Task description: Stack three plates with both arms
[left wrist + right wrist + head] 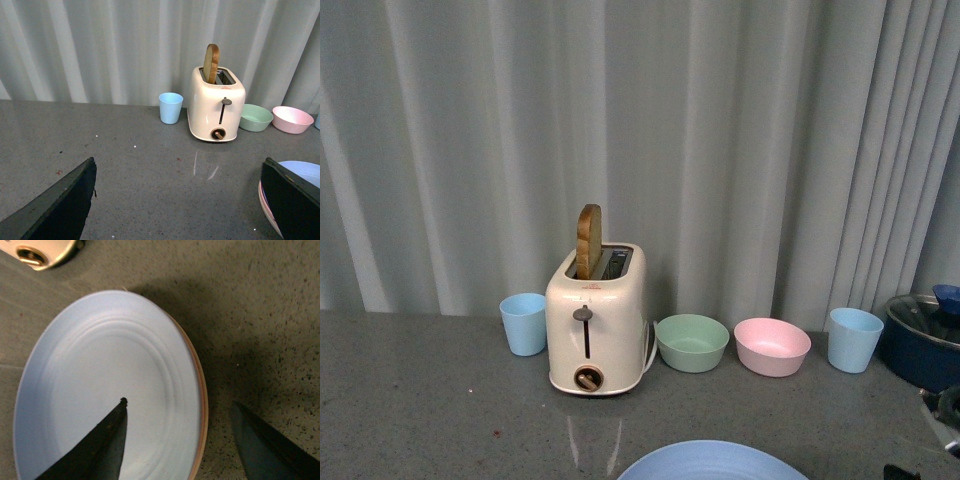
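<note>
From the front we see only the far rim of the light blue plate (712, 459) at the near edge of the worktop (420, 400), in front of the toaster (596, 325) and slightly to its right. Part of the right arm shows at the lower right corner; its fingers are out of frame here.

In the left wrist view our left fingers (60, 205) stand wide apart and empty, over bare worktop. The light blue plate (305, 172) sits off toward the right arm's side, a pink rim (264, 202) beneath it.

In the right wrist view our right fingers (107, 440) are spread, holding nothing, straddling the plate's edge: one over the blue plate (100, 385), one outside the rim. A pink-orange edge (201, 390) shows underneath; we cannot tell whether a third plate lies in the stack. The right arm is clearly nearer.
</note>
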Available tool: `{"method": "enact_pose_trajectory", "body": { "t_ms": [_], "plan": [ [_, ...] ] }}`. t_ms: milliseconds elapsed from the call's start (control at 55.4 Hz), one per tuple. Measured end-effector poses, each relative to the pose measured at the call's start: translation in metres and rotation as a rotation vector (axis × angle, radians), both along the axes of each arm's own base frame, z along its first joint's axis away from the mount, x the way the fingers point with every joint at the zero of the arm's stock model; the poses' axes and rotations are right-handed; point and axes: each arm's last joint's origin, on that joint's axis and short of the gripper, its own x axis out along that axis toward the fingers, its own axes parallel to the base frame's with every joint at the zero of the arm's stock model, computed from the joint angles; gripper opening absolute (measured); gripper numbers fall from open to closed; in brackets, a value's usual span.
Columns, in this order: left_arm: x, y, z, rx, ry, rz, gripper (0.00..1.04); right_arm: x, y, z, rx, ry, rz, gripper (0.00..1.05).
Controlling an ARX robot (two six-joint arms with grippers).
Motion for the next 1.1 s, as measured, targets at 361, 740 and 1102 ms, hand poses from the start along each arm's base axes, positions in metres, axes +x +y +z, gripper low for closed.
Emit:
{"method": "enact_pose_trajectory", "body": {
  "t_ms": [361,740,1102],
  "plan": [
    [0.0,0.0,0.0,0.0,0.0,0.0,0.98,-0.038,-0.016,0.07,0.024,-0.217,-0.068,0.97],
    [0.0,0.0,0.0,0.0,0.0,0.0,0.98,-0.118,-0.069,0.109,-0.308,-0.731,-0.312,0.74],
    [0.0,0.0,0.0,0.0,-0.001,0.0,0.98,-0.154,-0.045,0.09,-0.464,-0.775,-0.262,0.1]
  ]
}}
